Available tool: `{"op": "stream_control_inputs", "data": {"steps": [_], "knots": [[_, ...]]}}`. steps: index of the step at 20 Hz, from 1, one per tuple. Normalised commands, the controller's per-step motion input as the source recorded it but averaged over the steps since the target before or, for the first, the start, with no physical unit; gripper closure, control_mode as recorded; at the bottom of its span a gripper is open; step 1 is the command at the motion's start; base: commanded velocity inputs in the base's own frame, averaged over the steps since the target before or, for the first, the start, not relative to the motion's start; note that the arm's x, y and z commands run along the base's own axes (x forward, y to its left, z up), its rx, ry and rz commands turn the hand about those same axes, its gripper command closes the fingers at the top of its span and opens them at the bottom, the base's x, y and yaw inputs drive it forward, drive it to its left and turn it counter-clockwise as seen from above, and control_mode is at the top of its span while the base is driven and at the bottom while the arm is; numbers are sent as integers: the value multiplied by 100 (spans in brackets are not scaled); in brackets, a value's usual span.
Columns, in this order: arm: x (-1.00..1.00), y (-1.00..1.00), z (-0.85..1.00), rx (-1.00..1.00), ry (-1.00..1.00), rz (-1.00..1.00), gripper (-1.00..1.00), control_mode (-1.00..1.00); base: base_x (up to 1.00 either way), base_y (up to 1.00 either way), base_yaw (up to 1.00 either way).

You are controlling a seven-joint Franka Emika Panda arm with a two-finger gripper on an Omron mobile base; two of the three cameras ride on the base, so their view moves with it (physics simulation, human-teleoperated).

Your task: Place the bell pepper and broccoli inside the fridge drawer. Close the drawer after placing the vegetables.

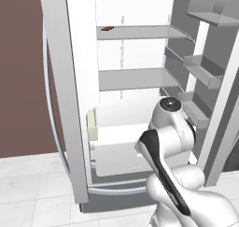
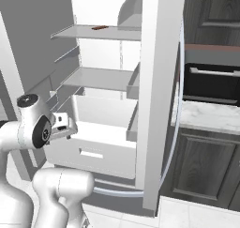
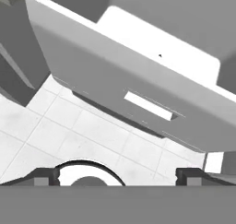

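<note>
**Open drawer, empty claw above its front**

The fridge (image 1: pixel 116 81) stands with both doors swung wide, glass shelves bare but for a small dark-red scrap (image 1: pixel 107 28) on the top shelf at 12 o'clock in the left base view. Below the shelves the fridge drawer (image 2: pixel 91 149) is pulled out; in the right base view it sits at 7 o'clock, its white front facing the robot. In the hand view its front panel runs from 10 to 4 o'clock, with the handle slot (image 3: pixel 148 106) near centre.

The gripper (image 3: pixel 118 174) hangs over the floor tiles in front of the drawer, fingers spread as wide as they go and holding nothing.

No bell pepper or broccoli can be made out; the drawer's interior is mostly hidden.

The drawer looks rigid, light and smooth-sided. Closing it probably calls for a flat push on the front panel around the slot, since the glossy face offers little else to hook.
</note>
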Motion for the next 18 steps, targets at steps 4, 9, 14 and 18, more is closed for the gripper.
{"op": "stream_control_inputs", "data": {"steps": [4, 9, 14, 18], "knots": [[0, 6, -43, -4, 23, 1, -100, -100, 0, 0, 0], [0, 0, -43, 0, 21, 0, -100, -100, 0, 0, 0], [8, -1, -45, 0, 7, 0, -100, -100, 0, 0, 0], [30, -12, -42, 0, -2, 2, -100, -100, 0, 0, 0]]}}
